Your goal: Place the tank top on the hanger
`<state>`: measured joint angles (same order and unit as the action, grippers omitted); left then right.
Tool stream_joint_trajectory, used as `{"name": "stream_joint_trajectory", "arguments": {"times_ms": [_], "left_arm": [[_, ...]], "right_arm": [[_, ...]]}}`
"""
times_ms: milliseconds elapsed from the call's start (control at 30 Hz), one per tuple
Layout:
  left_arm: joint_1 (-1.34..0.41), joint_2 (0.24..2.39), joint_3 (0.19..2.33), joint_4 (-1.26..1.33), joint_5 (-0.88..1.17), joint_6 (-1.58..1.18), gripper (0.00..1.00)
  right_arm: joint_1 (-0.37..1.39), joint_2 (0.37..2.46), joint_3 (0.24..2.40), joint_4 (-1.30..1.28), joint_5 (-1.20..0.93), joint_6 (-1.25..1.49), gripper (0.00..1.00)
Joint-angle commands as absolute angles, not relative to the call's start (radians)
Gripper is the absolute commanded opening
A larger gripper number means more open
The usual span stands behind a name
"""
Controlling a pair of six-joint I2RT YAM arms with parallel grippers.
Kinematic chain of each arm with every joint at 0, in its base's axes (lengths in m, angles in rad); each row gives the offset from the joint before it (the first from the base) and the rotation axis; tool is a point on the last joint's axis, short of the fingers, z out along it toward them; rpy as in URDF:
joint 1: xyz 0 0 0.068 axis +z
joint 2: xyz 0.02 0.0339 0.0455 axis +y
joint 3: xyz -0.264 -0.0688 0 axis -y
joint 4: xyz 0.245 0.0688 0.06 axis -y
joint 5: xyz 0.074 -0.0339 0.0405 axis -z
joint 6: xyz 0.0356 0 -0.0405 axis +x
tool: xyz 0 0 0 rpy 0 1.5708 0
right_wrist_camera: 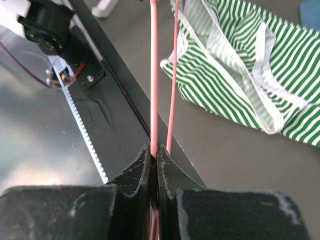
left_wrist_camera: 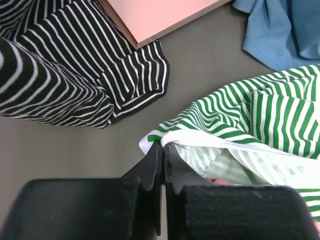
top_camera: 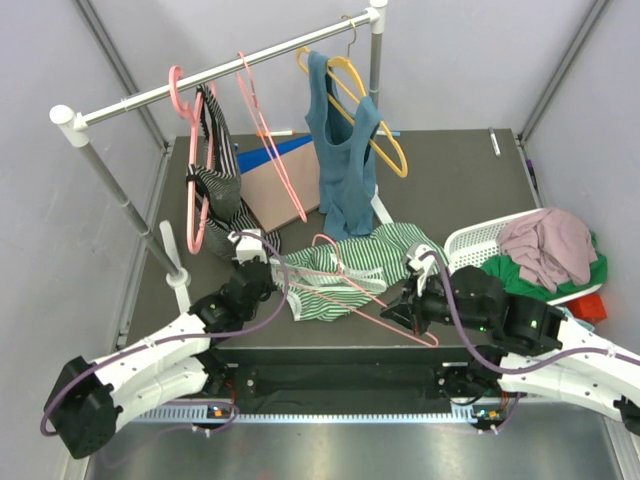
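The green-and-white striped tank top (top_camera: 365, 262) lies crumpled on the dark table, near the front edge. My left gripper (top_camera: 274, 270) is at its left end, shut on the white-trimmed edge (left_wrist_camera: 163, 144) of the tank top (left_wrist_camera: 260, 112). A thin pink hanger (top_camera: 432, 341) lies across the top, its hook toward the back. My right gripper (top_camera: 396, 308) is shut on one wire of the hanger (right_wrist_camera: 153, 75), at the gripper tips (right_wrist_camera: 155, 150). The striped tank top (right_wrist_camera: 240, 65) lies just beyond, apart from these fingers.
A clothes rail (top_camera: 230, 68) crosses the back. On it hang a black-and-white striped garment (top_camera: 215, 180), a spare thin pink hanger (top_camera: 262, 120) and a teal tank top (top_camera: 345, 150) on a yellow hanger. A brown board (top_camera: 282, 190) lies behind. A white basket (top_camera: 480, 242) of clothes stands at the right.
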<state>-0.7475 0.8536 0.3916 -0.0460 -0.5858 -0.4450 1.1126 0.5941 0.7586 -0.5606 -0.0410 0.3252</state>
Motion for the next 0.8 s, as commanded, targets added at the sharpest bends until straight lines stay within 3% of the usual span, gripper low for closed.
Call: {"name": "stream_joint_trajectory", "arguments": {"times_ms": [0, 767], "left_arm": [[-0.744, 0.835, 0.436, -0.028, -0.614, -0.411, 0.00], [-0.744, 0.677, 0.403, 0.055, -0.281, -0.261, 0.00]], "right_arm": [[1.123, 0.617, 0.736, -0.463, -0.054, 0.334, 0.00], [1.123, 0.681, 0.660, -0.308, -0.035, 0.285, 0.00]]}}
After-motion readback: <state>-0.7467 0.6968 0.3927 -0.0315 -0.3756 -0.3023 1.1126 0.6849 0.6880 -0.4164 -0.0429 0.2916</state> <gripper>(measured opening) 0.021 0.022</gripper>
